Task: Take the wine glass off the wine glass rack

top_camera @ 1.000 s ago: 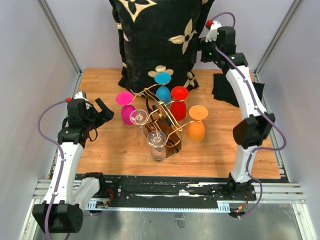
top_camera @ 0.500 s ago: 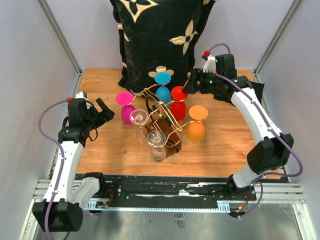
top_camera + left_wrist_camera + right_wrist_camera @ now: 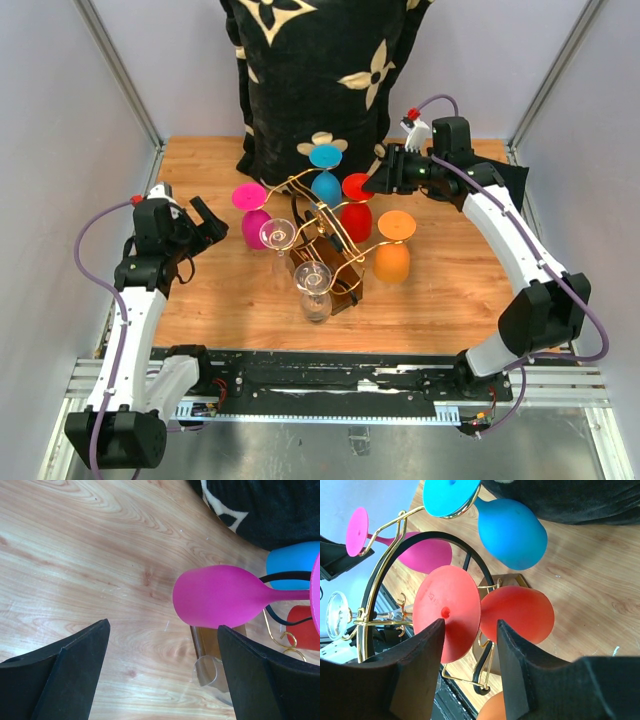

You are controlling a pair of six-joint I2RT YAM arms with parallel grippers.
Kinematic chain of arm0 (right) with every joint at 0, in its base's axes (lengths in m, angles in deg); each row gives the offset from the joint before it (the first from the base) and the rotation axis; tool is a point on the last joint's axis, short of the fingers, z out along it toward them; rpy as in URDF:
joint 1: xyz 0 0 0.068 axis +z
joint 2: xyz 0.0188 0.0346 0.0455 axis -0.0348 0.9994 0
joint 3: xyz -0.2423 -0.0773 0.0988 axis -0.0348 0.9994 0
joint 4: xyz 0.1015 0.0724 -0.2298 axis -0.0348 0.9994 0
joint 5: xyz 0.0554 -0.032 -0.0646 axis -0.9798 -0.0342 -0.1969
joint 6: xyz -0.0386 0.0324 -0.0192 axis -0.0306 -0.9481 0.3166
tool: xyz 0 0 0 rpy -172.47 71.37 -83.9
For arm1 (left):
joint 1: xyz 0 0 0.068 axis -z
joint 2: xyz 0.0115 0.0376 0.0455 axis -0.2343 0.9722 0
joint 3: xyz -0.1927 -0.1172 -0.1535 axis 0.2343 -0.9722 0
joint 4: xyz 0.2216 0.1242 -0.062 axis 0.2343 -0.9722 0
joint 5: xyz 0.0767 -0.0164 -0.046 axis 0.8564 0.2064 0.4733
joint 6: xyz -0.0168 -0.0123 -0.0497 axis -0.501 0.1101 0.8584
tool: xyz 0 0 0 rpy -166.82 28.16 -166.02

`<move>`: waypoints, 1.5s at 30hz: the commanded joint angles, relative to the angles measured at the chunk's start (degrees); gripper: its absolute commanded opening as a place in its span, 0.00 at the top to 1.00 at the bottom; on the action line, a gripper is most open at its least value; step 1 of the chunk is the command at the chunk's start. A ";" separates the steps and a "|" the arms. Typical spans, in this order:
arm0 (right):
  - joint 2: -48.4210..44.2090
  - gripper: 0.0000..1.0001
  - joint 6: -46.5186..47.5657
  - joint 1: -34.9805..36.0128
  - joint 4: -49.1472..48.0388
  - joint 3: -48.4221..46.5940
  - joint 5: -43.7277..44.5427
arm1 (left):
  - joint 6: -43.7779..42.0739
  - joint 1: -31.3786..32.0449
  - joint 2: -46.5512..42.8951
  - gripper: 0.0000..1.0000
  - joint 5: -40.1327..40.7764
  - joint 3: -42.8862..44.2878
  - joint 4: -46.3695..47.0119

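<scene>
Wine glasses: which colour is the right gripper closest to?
The red wine glass. Its round foot lies between the closing fingers of the right gripper; the blue glass, pink glass, orange glass and clear glasses are farther away.

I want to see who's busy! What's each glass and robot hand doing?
wine glass rack, upright, holding six glasses.
red glass, hanging upside down.
blue glass, hanging upside down.
pink glass, hanging upside down.
orange glass, hanging upside down.
front clear glass, hanging upside down.
back clear glass, hanging upside down.
left gripper, open, empty.
right gripper, closing, at the red glass's foot.
</scene>
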 commanded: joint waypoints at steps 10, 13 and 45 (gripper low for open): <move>-3.00 0.95 -2.02 1.12 -3.23 0.32 -1.66 | 0.56 -0.13 0.38 0.07 -2.99 -0.10 1.33; -3.34 0.99 -2.84 1.23 -4.16 0.17 -1.49 | 0.46 -0.16 0.34 0.07 -2.71 -0.17 1.33; -3.96 0.99 -19.06 1.53 -22.89 7.49 -11.62 | 1.61 -0.13 0.72 0.06 -6.04 -1.19 1.83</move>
